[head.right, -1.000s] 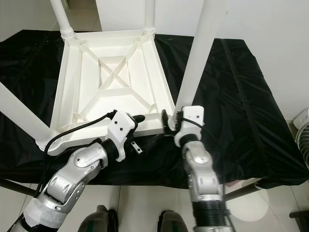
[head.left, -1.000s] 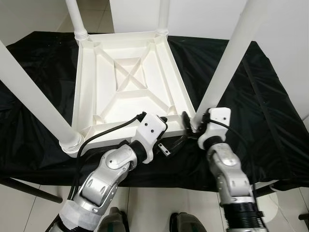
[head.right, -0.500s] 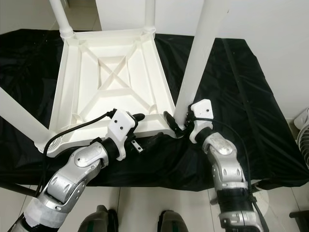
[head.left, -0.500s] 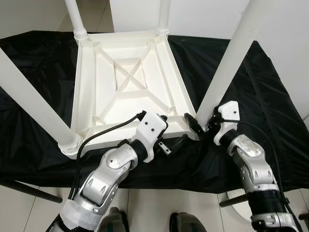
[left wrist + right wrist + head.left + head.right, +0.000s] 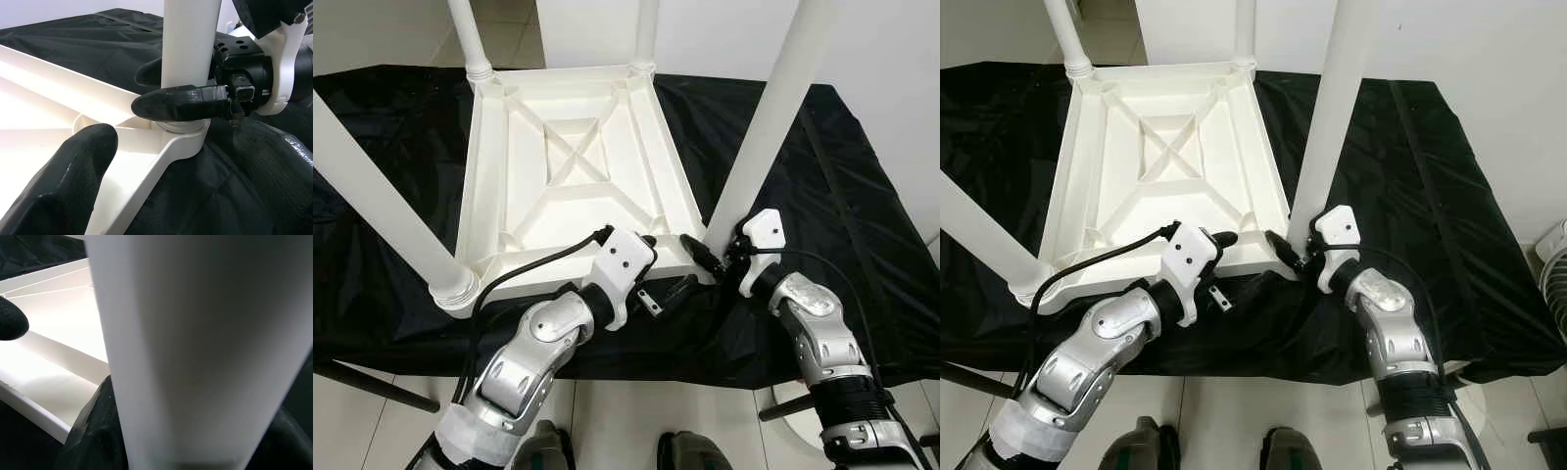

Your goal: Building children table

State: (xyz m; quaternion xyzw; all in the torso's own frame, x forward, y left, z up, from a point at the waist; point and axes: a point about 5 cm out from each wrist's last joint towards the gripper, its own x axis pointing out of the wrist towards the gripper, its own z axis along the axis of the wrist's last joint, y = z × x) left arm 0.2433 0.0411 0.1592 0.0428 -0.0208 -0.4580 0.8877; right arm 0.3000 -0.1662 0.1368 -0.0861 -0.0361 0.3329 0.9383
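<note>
A white plastic children's table (image 5: pixel 509 186) lies upside down on a black cloth, its legs pointing up. My right gripper (image 5: pixel 710 251) is shut on the base of the near right leg (image 5: pixel 759 127), where it meets the corner socket. In the left wrist view its fingers (image 5: pixel 181 108) clasp that leg (image 5: pixel 190 44) from both sides. My left gripper (image 5: pixel 661 264) straddles the table's near rim just left of that corner, shut on it, with one finger (image 5: pixel 63 181) inside the tabletop. The leg (image 5: pixel 195 347) stands very close in the right wrist view.
The black cloth (image 5: pixel 842 196) covers a worktable whose front edge runs just behind my forearms. The near left leg (image 5: pixel 382 206) leans out over the left side. Two far legs (image 5: pixel 465 34) rise at the back. A white object (image 5: pixel 1552 255) stands on the floor at right.
My right forearm has swung out to the right while its gripper stayed at the leg's base. The near right leg now stands slightly more upright. The left arm has not moved.
</note>
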